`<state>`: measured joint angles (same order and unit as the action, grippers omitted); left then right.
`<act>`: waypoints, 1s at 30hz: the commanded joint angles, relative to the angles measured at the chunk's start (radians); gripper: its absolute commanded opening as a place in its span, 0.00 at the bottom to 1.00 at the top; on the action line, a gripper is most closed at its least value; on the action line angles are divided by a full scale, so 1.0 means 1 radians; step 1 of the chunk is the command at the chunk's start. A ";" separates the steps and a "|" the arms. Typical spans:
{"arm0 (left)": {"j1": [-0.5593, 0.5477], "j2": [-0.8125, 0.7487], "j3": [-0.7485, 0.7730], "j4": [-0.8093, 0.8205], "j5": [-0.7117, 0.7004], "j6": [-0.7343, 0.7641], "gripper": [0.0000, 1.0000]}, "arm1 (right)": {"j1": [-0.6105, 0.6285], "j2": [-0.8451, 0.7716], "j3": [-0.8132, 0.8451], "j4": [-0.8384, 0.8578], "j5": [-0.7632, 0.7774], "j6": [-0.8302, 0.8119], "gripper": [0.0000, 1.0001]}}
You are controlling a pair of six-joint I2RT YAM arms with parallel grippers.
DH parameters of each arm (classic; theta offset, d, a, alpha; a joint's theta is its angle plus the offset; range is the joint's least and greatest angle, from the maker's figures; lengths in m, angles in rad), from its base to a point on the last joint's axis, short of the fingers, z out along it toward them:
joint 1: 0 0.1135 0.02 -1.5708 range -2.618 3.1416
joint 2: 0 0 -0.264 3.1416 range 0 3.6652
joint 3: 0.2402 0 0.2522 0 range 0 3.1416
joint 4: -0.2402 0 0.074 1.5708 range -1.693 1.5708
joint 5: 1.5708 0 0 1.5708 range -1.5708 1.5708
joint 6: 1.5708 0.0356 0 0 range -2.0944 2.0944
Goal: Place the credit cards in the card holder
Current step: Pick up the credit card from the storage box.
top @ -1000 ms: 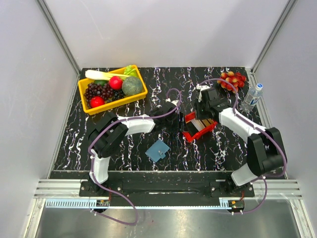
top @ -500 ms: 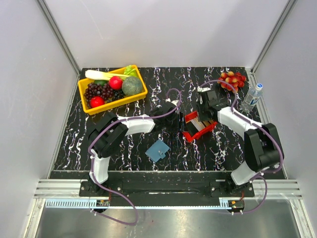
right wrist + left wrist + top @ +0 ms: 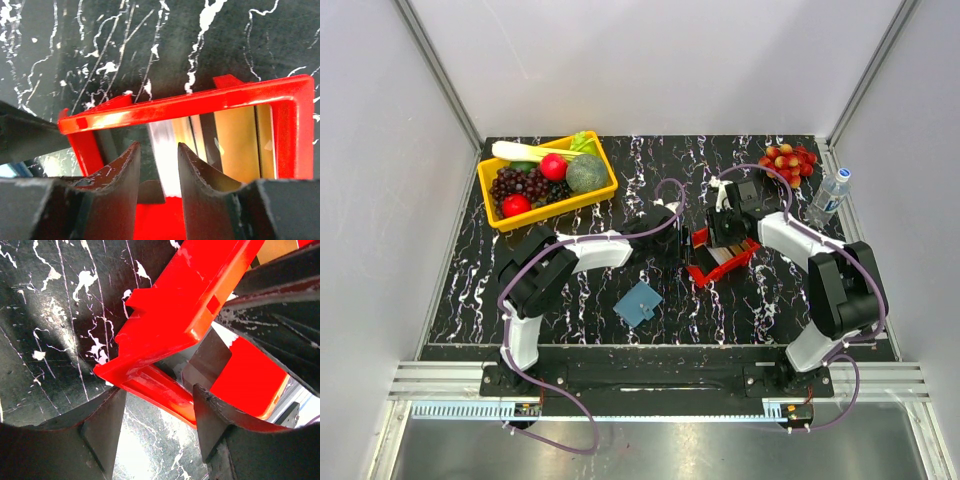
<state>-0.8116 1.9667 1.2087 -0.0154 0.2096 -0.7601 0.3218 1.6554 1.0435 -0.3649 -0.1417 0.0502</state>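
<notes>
The red tray sits tilted at mid-table with the credit cards standing in it. My left gripper is at the tray's left end. In the left wrist view the tray's rim spans from one finger to the other of my left gripper, so it is shut on it. My right gripper reaches down into the tray. Its jaws stand apart astride a white card, with a dark grey card beside it and a tan-gold card further right. The steel-blue card holder lies alone nearer the bases.
A yellow basket of fruit and vegetables stands at the back left. A cluster of small red fruits and a water bottle are at the back right. Grey walls close in three sides.
My right gripper has shifted a little left along the tray, and its jaws changed width slightly. The left arm, the tray and the card holder have not moved.
</notes>
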 commanded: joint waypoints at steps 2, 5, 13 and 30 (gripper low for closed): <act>0.000 -0.020 0.008 0.048 0.020 0.002 0.59 | 0.011 -0.097 -0.010 0.014 -0.038 -0.001 0.42; 0.000 -0.020 0.003 0.046 0.019 0.002 0.59 | 0.011 -0.131 -0.013 0.009 0.123 0.014 0.46; 0.000 -0.025 0.000 0.051 0.017 0.004 0.59 | 0.011 -0.109 -0.025 -0.042 0.454 -0.001 0.51; 0.000 -0.019 0.011 0.046 0.013 0.004 0.59 | 0.013 -0.159 -0.014 -0.031 0.516 -0.113 0.75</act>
<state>-0.8116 1.9667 1.2083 0.0105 0.2138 -0.7605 0.3336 1.4231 1.0046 -0.3752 0.2985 -0.0235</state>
